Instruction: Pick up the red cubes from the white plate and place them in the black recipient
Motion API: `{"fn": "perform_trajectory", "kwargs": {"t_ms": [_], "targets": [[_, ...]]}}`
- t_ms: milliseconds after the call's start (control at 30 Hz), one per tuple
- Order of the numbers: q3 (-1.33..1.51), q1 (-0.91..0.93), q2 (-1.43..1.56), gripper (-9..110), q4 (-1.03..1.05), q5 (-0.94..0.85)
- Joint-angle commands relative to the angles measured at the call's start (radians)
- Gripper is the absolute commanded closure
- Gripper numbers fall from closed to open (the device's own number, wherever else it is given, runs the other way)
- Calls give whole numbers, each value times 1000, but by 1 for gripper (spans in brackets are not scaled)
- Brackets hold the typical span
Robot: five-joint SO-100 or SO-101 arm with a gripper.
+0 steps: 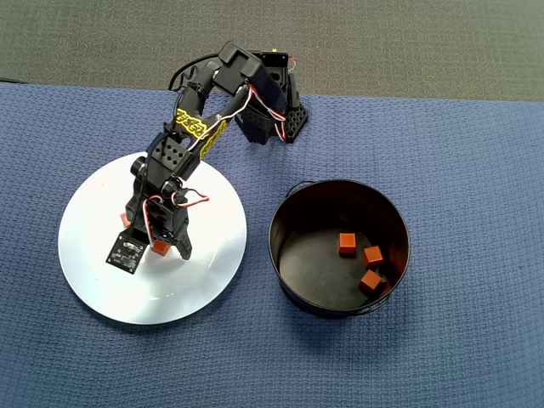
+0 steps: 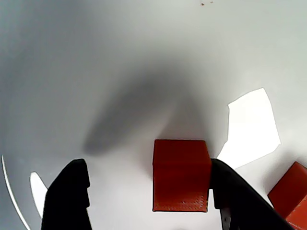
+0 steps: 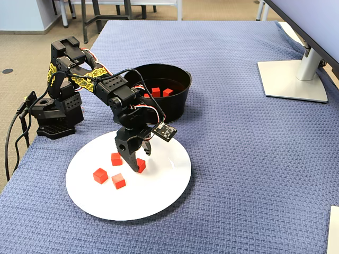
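Tool (image 2: 148, 191): lowered onto the white plate, jaws parted wider than a cube. One red cube (image 2: 181, 175) sits between the fingers, its right side against the right finger (image 2: 235, 191) in the wrist view, with a clear gap to the left finger (image 2: 69, 191). Not clamped; cube rests on the plate.

White plate (image 3: 159, 203): lies on the blue cloth of the tabletop (image 3: 254, 174), near the arm base (image 3: 53, 114), just beside the black pot.

Cubes on plate: in the fixed view, three loose cubes (image 3: 100, 175) lie left of the tool, close together but apart, and the fourth sits at the fingertips. In the wrist view a further cube (image 2: 290, 194) shows at the right edge, past the right finger.

Black pot (image 1: 293, 212): upright, right of the plate in the overhead view, not touching it as far as I can see. Thin wire handle lies along its rim.

Cubes in pot: three (image 1: 347, 244), on the dark floor toward the right wall, near each other.

Monitor stand (image 3: 291, 79): on the far right of the tabletop in the fixed view, well apart from the work.
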Motion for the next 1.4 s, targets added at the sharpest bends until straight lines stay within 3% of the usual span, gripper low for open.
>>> {"fn": "perform_trajectory", "kwargs": {"t_ms": [0,133,500,667,1033,1367], "targets": [[5,-23,74,84,-25,26],[6,-29,75,101,-49,52],[66,-138,249,101,-109,321],[178,-241,423,102,-164,557],[118,-525,667,102,17,1029],[186,-868,802,102,126,1206]]}}
